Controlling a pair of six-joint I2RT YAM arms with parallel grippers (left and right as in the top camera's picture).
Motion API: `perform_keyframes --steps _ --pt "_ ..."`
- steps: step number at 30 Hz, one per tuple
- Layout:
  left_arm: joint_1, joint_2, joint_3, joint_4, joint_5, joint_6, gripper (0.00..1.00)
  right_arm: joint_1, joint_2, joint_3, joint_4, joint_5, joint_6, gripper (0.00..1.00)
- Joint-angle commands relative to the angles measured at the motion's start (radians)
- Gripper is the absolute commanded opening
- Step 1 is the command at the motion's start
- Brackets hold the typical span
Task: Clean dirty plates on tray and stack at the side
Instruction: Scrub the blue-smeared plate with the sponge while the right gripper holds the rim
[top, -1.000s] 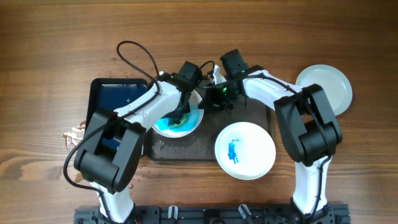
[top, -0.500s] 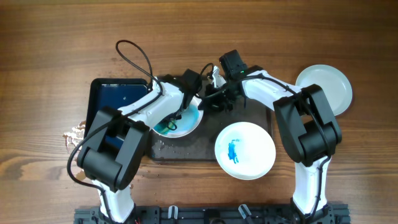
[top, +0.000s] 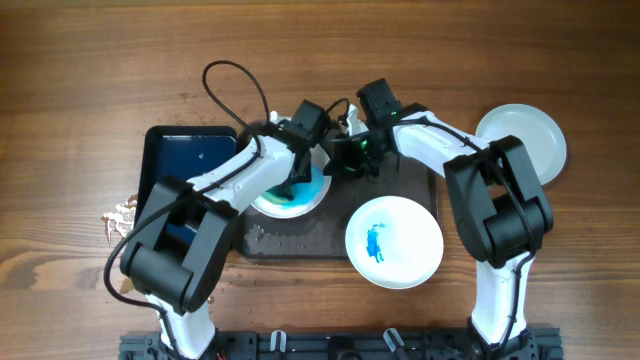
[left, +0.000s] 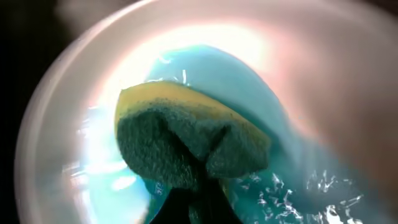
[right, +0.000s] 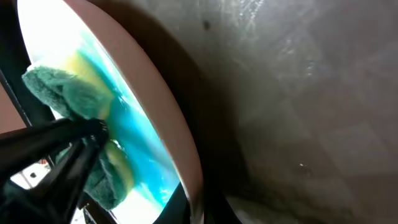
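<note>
Plate (top: 285, 204) face up, sponge (left: 186, 146) inside

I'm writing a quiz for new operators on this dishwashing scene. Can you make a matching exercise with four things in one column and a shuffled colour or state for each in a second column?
Things
1. sponge
2. left plate
3. middle plate
4. right plate

States
A. plain white, no blue on it
B. awash with wet blue liquid
C. yellow and green, pressed onto a plate
D. white with a small blue smear at its centre

Pairs: 1-C, 2-B, 3-D, 4-A
</note>
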Motion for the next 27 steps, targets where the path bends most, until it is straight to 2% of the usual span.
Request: perform_keyframes --steps 1,4,6,7,10,19,23,27 --pt "-0.076 0.06 -0.011 0.121 0.546 0.045 0.04 0.03 0.036 -0.005 -0.004 -0.014 0.027 0.05" --pt "-0.076 0.06 -0.011 0.154 0.647 0.073 0.04 0.03 0.036 -0.005 -0.004 -0.007 0.029 0.05" --pt "-0.077 0.06 -0.011 0.142 0.645 0.071 0.04 0.03 0.036 -0.005 -0.006 -0.008 0.029 0.05" --pt "-0.076 0.06 -0.011 0.121 0.595 0.041 0.04 0.03 0.036 -0.005 -0.007 -0.008 0.029 0.05" --pt "-0.073 0.06 -0.011 0.0 0.327 -0.082 0.04 0.03 0.036 -0.005 -0.008 -0.008 0.029 0.05" --pt "-0.073 0.06 -0.011 -0.196 -0.227 -0.357 0.04 0.03 0.036 -0.005 -0.013 -0.008 0.03 0.05" --pt "-0.071 0.06 -0.011 -0.209 -0.368 -0.412 0.04 0.03 0.036 -0.005 -0.02 -0.007 0.029 0.05" --pt "-0.031 0.06 -0.011 -0.204 -0.392 -0.436 0.04 0.03 0.036 -0.005 -0.026 -0.007 0.027 0.05"
